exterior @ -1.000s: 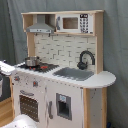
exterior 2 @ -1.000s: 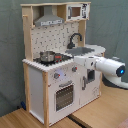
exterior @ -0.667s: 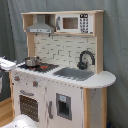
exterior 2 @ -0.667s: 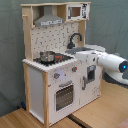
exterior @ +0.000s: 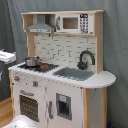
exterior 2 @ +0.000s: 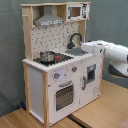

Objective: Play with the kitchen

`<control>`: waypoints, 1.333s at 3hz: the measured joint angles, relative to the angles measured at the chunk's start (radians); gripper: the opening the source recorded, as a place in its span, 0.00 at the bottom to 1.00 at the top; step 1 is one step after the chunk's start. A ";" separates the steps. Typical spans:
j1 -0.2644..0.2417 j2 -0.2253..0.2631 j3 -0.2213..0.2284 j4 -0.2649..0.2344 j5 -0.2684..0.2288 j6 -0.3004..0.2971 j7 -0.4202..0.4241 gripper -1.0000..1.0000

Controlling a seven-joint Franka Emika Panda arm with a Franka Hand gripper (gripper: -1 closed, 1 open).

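The kitchen (exterior: 60, 80) (exterior 2: 60, 65) is a tall white and light-wood toy with a grey hood (exterior: 41, 26), a pegboard back, a black faucet (exterior: 86, 59), a sink (exterior: 74, 74), a stove carrying a small metal pot (exterior: 32, 61) (exterior 2: 46, 56), an oven door (exterior 2: 64, 96) and knobs. In the second exterior view my white arm (exterior 2: 112, 52) reaches in from the right, its gripper end (exterior 2: 87, 48) level with the counter's sink side. A white piece of the arm (exterior: 5, 56) shows at the first exterior view's left edge, beside the stove.
A toy microwave (exterior: 75, 23) sits at the top right of the kitchen. Grey curtains hang behind it. The kitchen stands on a wooden floor (exterior 2: 95, 117). Another white rounded part (exterior: 20, 122) lies at the first exterior view's bottom left.
In the second exterior view the arm has risen and swung right, closer to the counter's sink side. The white piece at the first exterior view's left edge has lifted slightly.
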 joint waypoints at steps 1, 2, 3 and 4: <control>0.035 0.008 -0.067 -0.018 0.000 0.000 -0.092 1.00; 0.054 0.032 -0.120 -0.033 0.000 0.001 -0.176 1.00; 0.045 0.085 -0.148 -0.038 0.000 0.021 -0.268 1.00; 0.020 0.144 -0.172 -0.037 0.000 0.060 -0.334 1.00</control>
